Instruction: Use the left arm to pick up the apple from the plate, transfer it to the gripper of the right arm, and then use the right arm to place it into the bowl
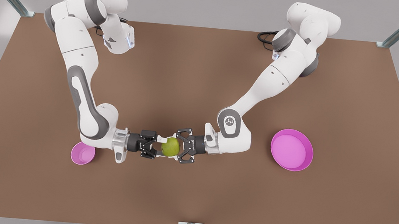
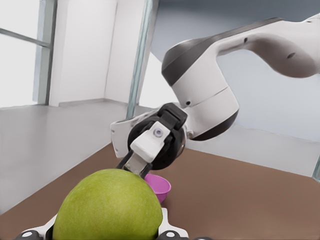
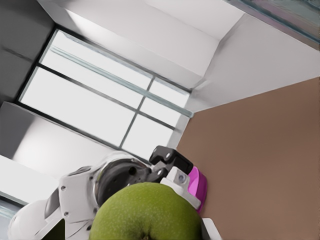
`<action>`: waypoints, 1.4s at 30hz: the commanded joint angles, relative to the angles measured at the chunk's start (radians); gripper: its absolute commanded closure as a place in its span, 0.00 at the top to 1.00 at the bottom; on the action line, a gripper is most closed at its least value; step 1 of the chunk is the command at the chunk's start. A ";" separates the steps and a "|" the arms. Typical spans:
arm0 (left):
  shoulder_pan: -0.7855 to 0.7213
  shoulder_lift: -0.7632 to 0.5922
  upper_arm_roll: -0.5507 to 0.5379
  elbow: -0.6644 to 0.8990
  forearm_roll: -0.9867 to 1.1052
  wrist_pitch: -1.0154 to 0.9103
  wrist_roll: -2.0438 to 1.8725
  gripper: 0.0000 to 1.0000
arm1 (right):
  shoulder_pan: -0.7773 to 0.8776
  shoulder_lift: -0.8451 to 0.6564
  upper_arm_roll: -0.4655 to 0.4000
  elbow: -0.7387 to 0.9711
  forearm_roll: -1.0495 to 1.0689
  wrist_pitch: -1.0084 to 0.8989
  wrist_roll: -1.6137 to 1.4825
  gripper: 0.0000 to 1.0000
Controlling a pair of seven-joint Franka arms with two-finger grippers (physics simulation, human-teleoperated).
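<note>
While it hangs above the table (image 1: 203,71) near the middle, the round apple (image 1: 170,147) sits clamped in the left gripper (image 1: 176,146). The right gripper (image 1: 160,146), at the apple's 9 o'clock, has its fingers apart, one tip touching.

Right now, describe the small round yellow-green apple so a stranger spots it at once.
Over the brown tabletop's near half, two white arms meet claw to claw. Between the left gripper and the right gripper hangs the apple, off the table: the only green thing, the bowl and plate being pink.
</note>
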 commanded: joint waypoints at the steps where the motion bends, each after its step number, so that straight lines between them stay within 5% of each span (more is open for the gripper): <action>1: 0.000 -0.002 0.000 0.000 0.001 -0.006 0.139 0.79 | -0.005 -0.001 0.000 0.000 -0.001 0.005 0.032 1.00; 7: 0.000 -0.002 0.000 0.000 0.003 -0.006 0.139 0.79 | -0.057 -0.006 0.002 0.016 -0.043 0.005 0.654 1.00; 42: -0.002 -0.002 0.001 0.000 0.003 -0.006 0.139 0.79 | 0.081 0.017 0.006 0.023 0.002 0.075 0.651 1.00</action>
